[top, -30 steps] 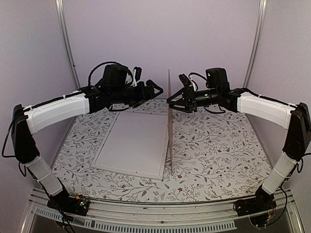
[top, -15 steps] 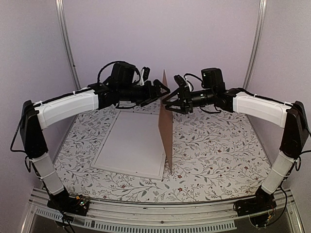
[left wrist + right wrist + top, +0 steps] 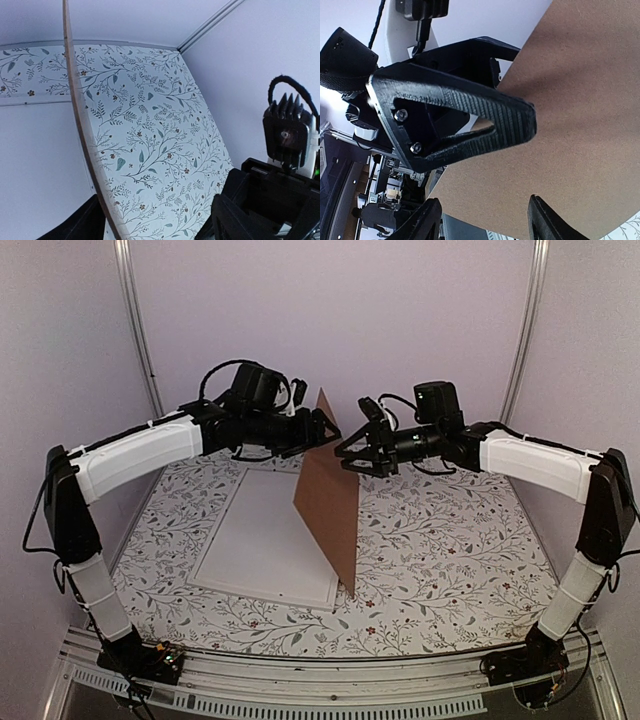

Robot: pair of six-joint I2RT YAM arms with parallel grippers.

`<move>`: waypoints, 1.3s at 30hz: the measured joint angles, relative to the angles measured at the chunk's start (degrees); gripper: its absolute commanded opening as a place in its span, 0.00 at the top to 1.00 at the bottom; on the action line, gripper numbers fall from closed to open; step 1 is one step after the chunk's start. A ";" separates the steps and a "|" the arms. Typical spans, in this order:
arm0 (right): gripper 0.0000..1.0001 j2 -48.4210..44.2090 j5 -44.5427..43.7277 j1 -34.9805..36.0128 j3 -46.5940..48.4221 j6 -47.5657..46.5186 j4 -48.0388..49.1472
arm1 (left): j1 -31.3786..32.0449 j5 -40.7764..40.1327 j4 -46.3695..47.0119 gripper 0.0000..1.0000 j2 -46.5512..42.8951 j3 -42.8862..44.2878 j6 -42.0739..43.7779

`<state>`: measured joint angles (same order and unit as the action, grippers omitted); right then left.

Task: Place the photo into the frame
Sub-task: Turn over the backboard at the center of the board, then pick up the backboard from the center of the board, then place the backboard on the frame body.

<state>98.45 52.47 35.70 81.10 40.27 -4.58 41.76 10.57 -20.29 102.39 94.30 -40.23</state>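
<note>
The white frame (image 3: 275, 535) lies flat on the table, left of centre, and its inside looks plain white. The photo's picture side shows nowhere; I cannot tell whether that white is its back. The brown hardboard panel (image 3: 330, 510) stands on its lower edge beside the frame, top tilted left. My left gripper (image 3: 325, 430) is open and straddles the panel's upper edge (image 3: 82, 125), which passes close to one finger (image 3: 80, 222). My right gripper (image 3: 345, 452) is open just right of the panel, facing its brown face (image 3: 580, 100). The left gripper's finger (image 3: 485, 120) shows there.
A floral cloth (image 3: 450, 540) covers the table. Pale purple walls with metal corner posts (image 3: 140, 340) close in the back and sides. Both arms meet above the table's far middle.
The panel, upright and edge-on before, has tipped its top to the left, showing its brown face. The left gripper has barely moved; the panel's upper edge has tipped in between its fingers. The right gripper stayed close.
</note>
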 measured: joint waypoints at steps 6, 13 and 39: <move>0.39 -0.24 -0.98 -0.55 -1.86 -0.66 -1.20 | -0.04 -3.91 -5.53 0.56 0.00 1.31 3.19; 0.39 -0.68 -1.84 -1.77 -5.01 -1.16 -1.95 | -0.09 -6.34 -8.83 0.81 0.17 2.01 5.57; 0.39 -14.10 -4.15 -12.48 -9.18 -7.13 -10.16 | -14.75 9.94 12.20 1.00 -23.12 -32.81 -7.80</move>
<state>84.36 48.31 23.22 71.92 33.15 -14.74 27.00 20.51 -8.10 79.26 61.49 -48.03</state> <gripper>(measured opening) 0.609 0.035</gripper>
